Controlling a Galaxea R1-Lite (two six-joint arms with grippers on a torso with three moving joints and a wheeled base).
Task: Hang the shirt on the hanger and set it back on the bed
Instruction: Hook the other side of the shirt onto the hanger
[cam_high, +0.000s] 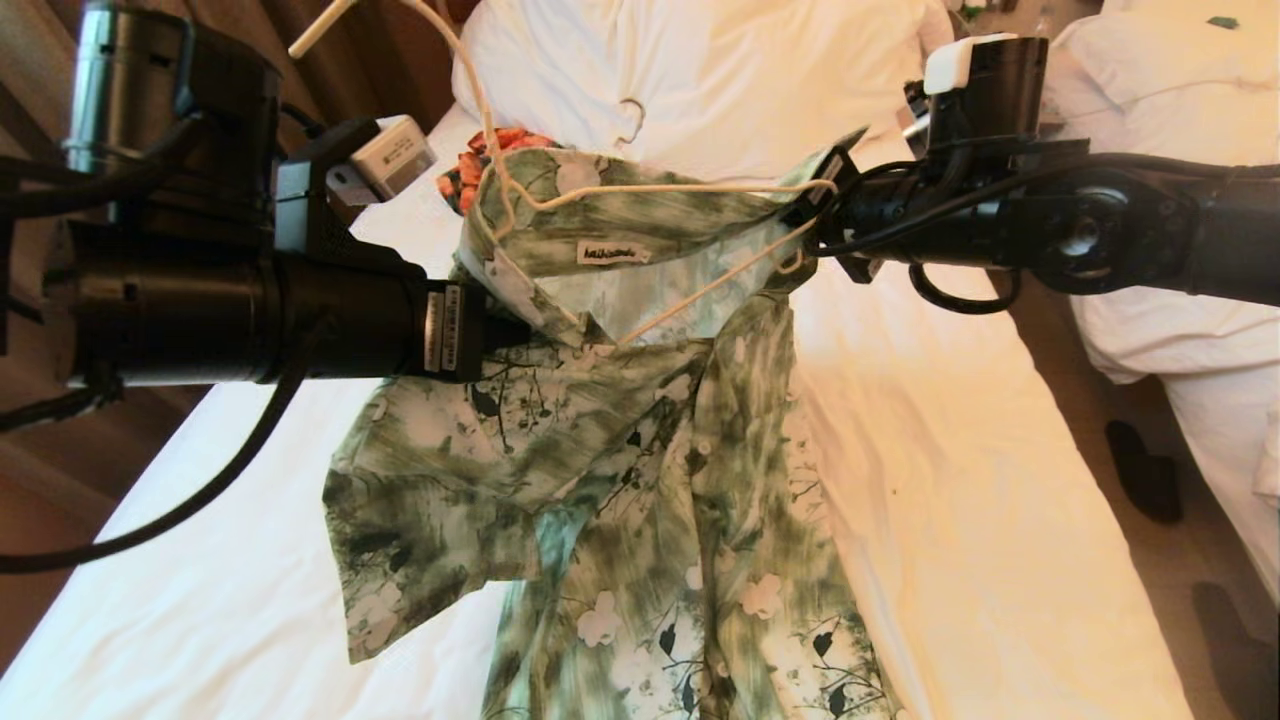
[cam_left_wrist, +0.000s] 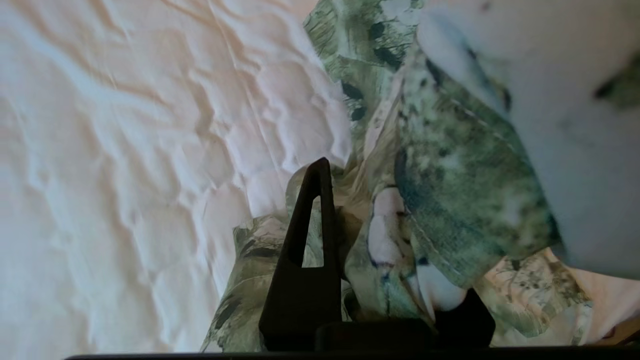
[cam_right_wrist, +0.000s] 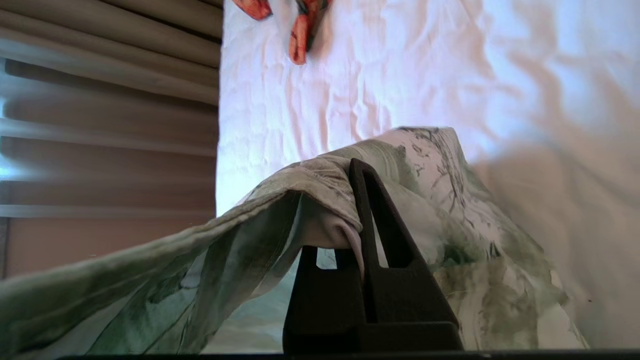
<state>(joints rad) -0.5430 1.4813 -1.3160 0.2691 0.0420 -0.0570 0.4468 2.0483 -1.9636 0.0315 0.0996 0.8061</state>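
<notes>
The green and white flower-print shirt (cam_high: 610, 470) hangs in the air over the bed (cam_high: 980, 520), stretched between my two grippers, its tail draping down onto the sheet. The thin cream hanger (cam_high: 690, 187) lies across the open collar, one shoulder end by the right gripper, its hook rising up past the left arm. My left gripper (cam_high: 515, 335) is buried in the shirt's left shoulder; bunched fabric (cam_left_wrist: 400, 235) fills its jaws and covers one finger. My right gripper (cam_high: 818, 212) is shut on the collar-side edge of the shirt (cam_right_wrist: 320, 190).
A small orange-and-black garment (cam_high: 490, 150) lies behind the shirt near the big white pillow (cam_high: 700, 60). A second bed with a rumpled duvet (cam_high: 1160, 120) stands to the right, across a brown floor strip with dark slippers (cam_high: 1145, 470). Curtains (cam_right_wrist: 100, 100) hang at the left.
</notes>
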